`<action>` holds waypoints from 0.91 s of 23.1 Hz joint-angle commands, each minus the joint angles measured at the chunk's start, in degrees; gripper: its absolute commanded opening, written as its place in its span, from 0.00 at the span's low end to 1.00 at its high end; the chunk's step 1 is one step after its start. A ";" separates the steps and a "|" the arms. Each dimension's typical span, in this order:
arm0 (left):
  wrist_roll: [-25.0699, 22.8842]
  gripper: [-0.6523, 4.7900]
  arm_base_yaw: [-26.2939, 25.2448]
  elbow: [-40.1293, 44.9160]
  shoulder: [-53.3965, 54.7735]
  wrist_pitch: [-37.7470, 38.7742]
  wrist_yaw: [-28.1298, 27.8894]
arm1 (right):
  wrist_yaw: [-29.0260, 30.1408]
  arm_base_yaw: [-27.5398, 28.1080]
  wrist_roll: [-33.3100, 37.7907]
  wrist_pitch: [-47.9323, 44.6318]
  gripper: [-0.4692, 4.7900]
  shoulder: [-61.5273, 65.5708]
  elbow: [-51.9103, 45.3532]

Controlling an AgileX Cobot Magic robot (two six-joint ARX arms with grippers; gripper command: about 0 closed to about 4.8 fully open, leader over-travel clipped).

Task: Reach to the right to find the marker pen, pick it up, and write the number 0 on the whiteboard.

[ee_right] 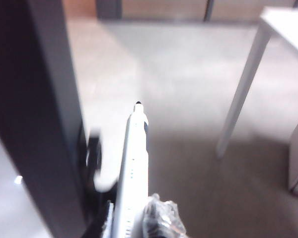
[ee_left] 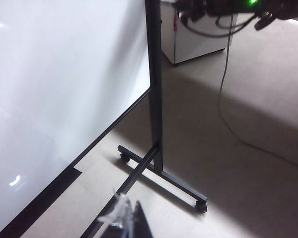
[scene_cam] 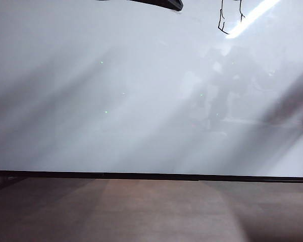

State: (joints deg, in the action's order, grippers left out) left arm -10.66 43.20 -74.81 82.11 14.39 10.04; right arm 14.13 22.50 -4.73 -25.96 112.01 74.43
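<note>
Soft, dim light washes the exterior view; a glare streak (scene_cam: 252,17) burns at one o'clock on the whiteboard (scene_cam: 116,101), with broad diagonal shadows and faint reflections. The left wrist view is sharp, floor sunlit. The right wrist view is blurred, the marker pen (ee_right: 131,168) overexposed.

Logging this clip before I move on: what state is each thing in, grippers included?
Large glossy white whiteboard: upright on a black wheeled stand, mostly blank.
Thin black hand-drawn number 0: boxy outline at the board's upper right, top cut off by the exterior view.
Slim marker pen: held, dark tip pointing away from the board, uncapped.
Right gripper: shut on the marker pen.
Left gripper: by the board's lower edge, holding nothing visible; jaws shut.
</note>
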 commanded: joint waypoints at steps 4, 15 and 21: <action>0.13 0.11 -0.02 -0.09 -0.61 -0.24 0.26 | -0.07 0.00 0.28 -1.22 0.08 -0.61 0.35; -0.02 0.11 -0.04 -0.04 -0.59 0.07 0.24 | 2.97 -0.28 0.20 0.02 0.08 3.08 0.35; 0.11 0.11 -0.04 -0.04 -0.59 -0.04 0.09 | 1.95 -3.06 -0.37 -2.16 0.08 4.22 0.39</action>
State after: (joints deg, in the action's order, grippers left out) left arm -10.66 43.16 -74.81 81.76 14.83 10.02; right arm 14.66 19.97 -5.04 -27.18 115.70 74.63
